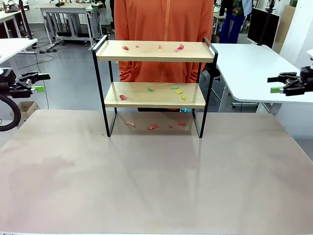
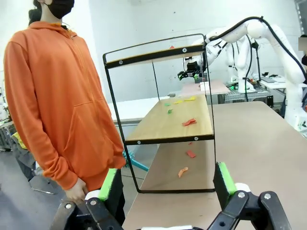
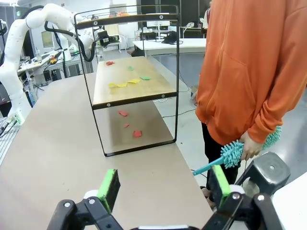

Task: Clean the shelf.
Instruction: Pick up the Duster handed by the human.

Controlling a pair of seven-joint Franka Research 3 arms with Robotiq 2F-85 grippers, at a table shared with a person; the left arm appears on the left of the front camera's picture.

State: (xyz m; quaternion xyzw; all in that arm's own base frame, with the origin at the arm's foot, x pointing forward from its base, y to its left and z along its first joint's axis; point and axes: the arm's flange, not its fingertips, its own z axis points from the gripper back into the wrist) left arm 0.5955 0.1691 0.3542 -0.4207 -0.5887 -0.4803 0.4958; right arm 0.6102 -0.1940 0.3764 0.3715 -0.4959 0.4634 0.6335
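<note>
Layout entry: we are finding the shelf standing on the far part of the table, midway between the two arms. Scraps are lying on three levels — a few on the upper board, several on the lower board, and more on the table directly beneath, between the shelf's feet. The person is standing just behind the shelf at the table's far edge, holding a brush low at their side. We are seeing the left gripper hanging at the left side and the right gripper at the right — both well apart from the shelf. A second table is standing behind, to the right.
</note>
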